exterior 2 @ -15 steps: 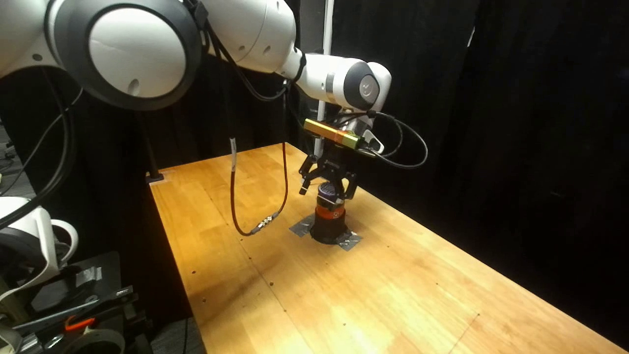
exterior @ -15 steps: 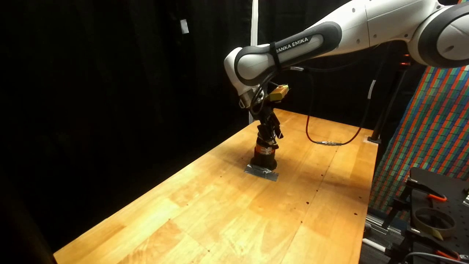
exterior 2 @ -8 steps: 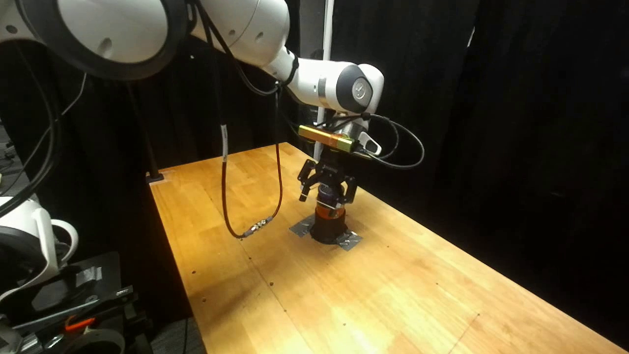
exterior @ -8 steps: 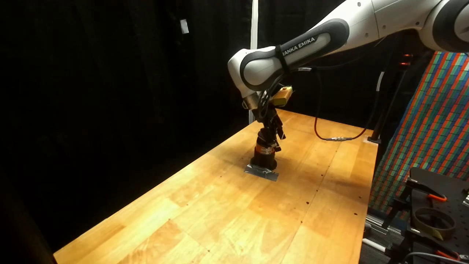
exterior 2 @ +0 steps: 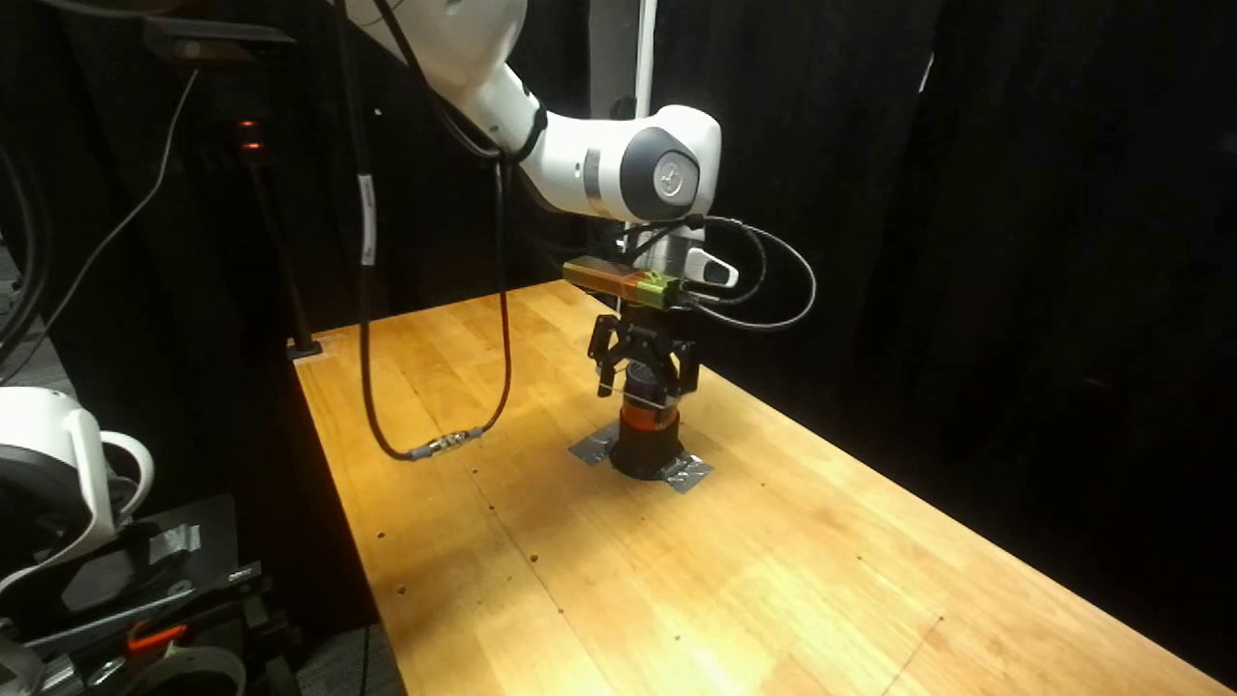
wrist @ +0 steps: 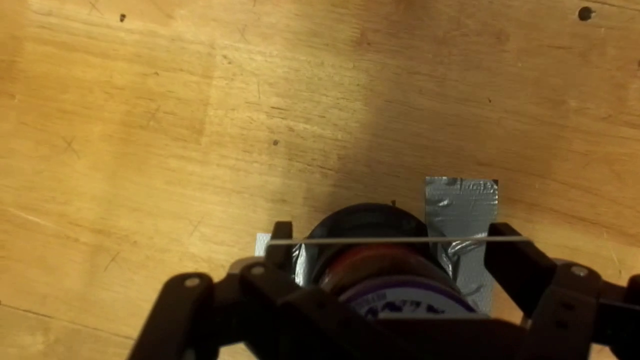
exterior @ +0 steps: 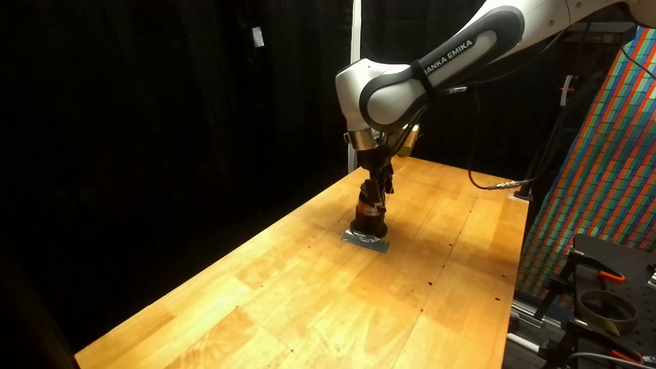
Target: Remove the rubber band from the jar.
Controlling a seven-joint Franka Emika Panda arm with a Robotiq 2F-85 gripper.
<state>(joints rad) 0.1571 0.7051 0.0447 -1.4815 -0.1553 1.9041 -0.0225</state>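
The jar [exterior 2: 646, 416] stands upright in a black holder [exterior 2: 646, 454], with a reddish-brown body. In the wrist view the jar [wrist: 385, 265] shows a purple-rimmed white lid, partly hidden by the gripper. The rubber band [wrist: 370, 241] is a thin pale line stretched straight across from one finger to the other, past the jar's side; its far part is hidden. My gripper [wrist: 391, 240] is open, its fingers apart on either side of the jar. In both exterior views it points down around the jar's top.
Grey tape strips [wrist: 462, 210] fix the holder to the wooden table [exterior 2: 821, 561]. A hanging cable [exterior 2: 362, 338] loops down beside the arm. A black cart [exterior: 610, 307] with tools stands beside the table.
The arm's upper links have moved up and back. The wrist has turned, and the gripper has gone from tilted to more upright over the jar. The jar and holder have not moved.
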